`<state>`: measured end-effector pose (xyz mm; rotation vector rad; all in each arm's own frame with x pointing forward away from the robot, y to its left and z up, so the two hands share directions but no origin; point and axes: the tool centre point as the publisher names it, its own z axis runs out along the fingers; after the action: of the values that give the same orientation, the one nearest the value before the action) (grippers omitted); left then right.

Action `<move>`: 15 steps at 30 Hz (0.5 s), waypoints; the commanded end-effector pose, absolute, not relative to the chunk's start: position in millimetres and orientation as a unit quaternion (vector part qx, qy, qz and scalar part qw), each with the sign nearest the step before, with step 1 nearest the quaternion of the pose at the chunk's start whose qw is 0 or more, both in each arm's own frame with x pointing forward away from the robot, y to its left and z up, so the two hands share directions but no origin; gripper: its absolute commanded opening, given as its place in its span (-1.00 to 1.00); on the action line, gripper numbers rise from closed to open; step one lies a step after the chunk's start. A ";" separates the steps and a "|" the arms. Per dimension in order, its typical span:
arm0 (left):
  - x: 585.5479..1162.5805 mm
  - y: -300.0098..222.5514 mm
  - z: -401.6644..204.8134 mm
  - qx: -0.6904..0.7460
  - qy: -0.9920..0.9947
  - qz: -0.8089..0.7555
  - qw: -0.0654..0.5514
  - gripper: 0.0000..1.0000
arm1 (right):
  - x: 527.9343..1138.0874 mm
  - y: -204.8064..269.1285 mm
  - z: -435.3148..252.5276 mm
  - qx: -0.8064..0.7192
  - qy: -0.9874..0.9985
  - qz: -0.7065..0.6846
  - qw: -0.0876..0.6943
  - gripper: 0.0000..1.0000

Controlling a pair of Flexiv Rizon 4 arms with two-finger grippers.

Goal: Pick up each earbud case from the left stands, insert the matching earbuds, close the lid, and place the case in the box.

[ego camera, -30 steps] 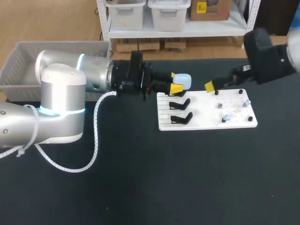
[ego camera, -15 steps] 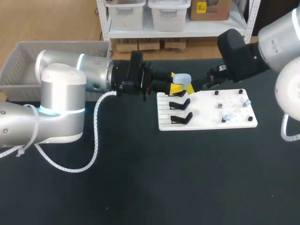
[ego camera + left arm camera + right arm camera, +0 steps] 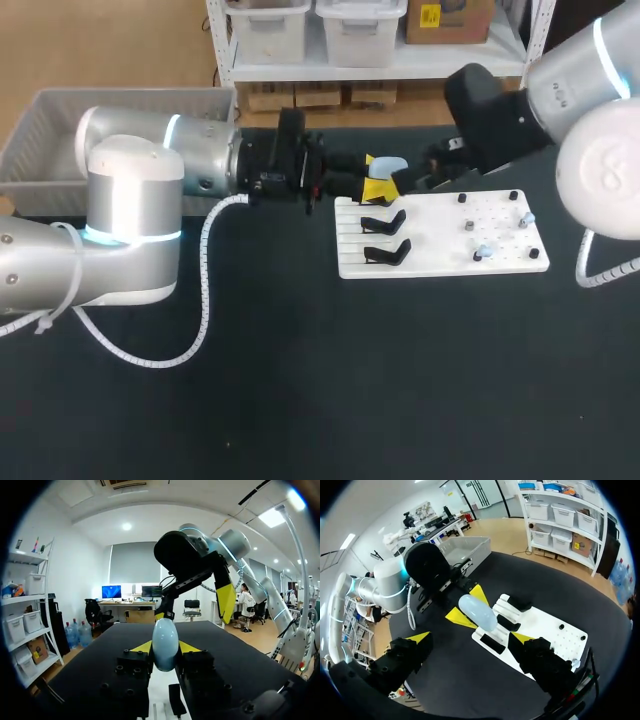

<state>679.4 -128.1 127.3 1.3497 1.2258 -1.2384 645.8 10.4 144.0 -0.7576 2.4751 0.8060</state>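
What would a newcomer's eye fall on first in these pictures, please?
Most striking is the pale blue earbud case, clamped between the yellow tips of the left gripper above the left end of the white board. The right gripper faces it at close range with its fingers spread wide. Below the case, two black stands on the board's left part hold nothing.

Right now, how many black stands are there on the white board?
3, in a row on the white board's left part: the far stand, close to the earbud case; the middle stand; the near stand. No others seem hidden.
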 end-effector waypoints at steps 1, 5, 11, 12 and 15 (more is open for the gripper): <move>678.8 -127.8 126.6 0.546 0.496 -0.501 0.454 -1.00 | 653.2 11.9 140.4 -0.272 0.892 0.293 0.209 1.00; 678.8 -127.8 126.6 0.546 0.496 -0.501 0.454 -1.00 | 656.7 12.3 137.5 -0.268 0.894 0.295 0.207 1.00; 678.8 -127.8 126.6 0.546 0.496 -0.501 0.454 -1.00 | 662.4 12.1 134.0 -0.263 0.897 0.292 0.204 1.00; 678.8 -127.8 126.6 0.546 0.496 -0.501 0.454 -1.00 | 663.3 11.8 133.3 -0.262 0.897 0.292 0.203 1.00; 678.8 -127.8 126.6 0.546 0.496 -0.501 0.454 -1.00 | 665.3 10.3 132.1 -0.259 0.899 0.291 0.202 1.00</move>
<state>679.4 -128.1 127.3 1.3497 1.2259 -1.2385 662.3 10.2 133.1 -0.7217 2.5058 0.8104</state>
